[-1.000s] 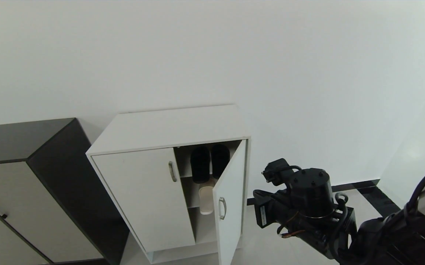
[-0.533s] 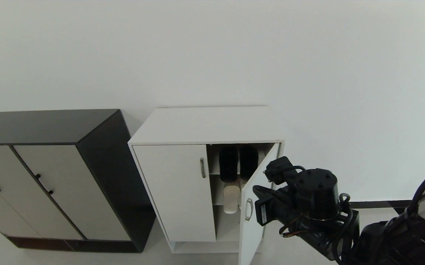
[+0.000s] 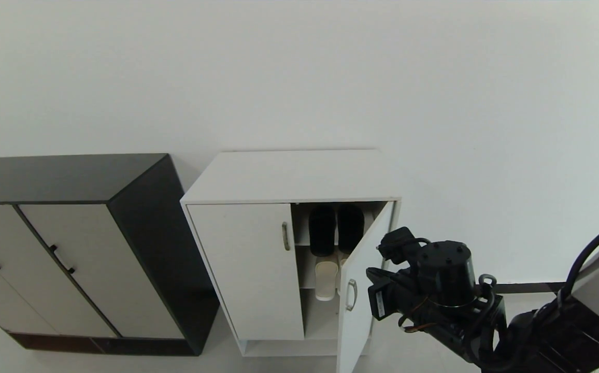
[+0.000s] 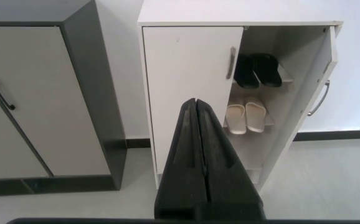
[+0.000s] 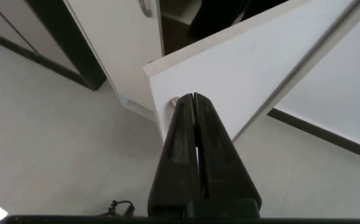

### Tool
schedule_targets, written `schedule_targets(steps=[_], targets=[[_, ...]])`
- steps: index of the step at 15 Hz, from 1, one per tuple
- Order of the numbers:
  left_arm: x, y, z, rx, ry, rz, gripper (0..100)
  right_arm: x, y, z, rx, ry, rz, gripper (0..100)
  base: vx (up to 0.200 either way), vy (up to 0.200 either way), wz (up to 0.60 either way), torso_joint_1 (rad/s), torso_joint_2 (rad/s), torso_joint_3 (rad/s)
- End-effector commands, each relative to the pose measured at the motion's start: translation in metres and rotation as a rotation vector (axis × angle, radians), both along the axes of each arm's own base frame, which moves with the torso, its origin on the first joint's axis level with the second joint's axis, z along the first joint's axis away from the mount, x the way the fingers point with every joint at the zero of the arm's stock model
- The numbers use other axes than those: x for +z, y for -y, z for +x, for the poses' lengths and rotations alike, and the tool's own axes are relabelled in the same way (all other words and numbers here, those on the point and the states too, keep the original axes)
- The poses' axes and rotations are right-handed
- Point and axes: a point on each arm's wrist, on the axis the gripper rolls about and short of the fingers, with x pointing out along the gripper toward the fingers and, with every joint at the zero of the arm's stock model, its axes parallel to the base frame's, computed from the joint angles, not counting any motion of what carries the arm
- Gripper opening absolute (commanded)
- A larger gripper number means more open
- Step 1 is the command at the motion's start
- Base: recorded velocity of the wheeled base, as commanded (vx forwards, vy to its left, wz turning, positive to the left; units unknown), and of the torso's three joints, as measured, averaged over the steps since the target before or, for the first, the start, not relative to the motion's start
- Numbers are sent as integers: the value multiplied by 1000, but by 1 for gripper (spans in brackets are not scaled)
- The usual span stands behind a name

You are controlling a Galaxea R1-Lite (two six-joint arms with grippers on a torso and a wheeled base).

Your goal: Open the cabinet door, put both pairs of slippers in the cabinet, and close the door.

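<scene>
The white cabinet (image 3: 294,173) stands against the wall, its left door (image 3: 247,269) closed and its right door (image 3: 364,305) swung partly open. Black slippers (image 3: 336,228) lie on the top shelf, and cream slippers (image 3: 324,272) rest on the shelf below. My right arm (image 3: 444,280) hovers at the outer face of the open door. The right gripper (image 5: 194,99) is shut and empty, its tip just short of the door's outer face (image 5: 248,68) beside the handle (image 5: 173,101). My left gripper (image 4: 195,104) is shut and empty, held back in front of the cabinet (image 4: 189,74).
A dark cabinet (image 3: 71,248) with light doors stands directly left of the white one. Pale floor (image 5: 55,137) spreads in front, and a dark skirting strip (image 3: 527,286) runs along the wall at the right.
The head camera swung, so the whole picture shifted right a moment ago. Since half a second ago my right arm has dropped slightly beside the open door, which stays at the same angle.
</scene>
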Motion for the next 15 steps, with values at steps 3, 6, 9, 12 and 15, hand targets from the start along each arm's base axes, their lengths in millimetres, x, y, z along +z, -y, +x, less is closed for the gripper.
schedule_targets(steps=[3,6,9,12,15], targets=[[0,0,0,1,-1,-1,0,-22,-7,7,29,-52,-25,0,0,0,0,0,0,0],[0,0,0,1,-1,1,0,-31,-18,19,30,-52,-22,0,0,0,0,0,0,0],[0,0,0,1,-1,1,0,-44,-32,34,22,-54,7,0,0,0,0,0,0,0],[0,0,0,-1,-1,1,0,-43,-44,46,3,-21,118,0,0,0,0,0,0,0],[0,0,0,1,0,1,0,-34,-45,47,4,40,192,0,0,0,0,0,0,0]])
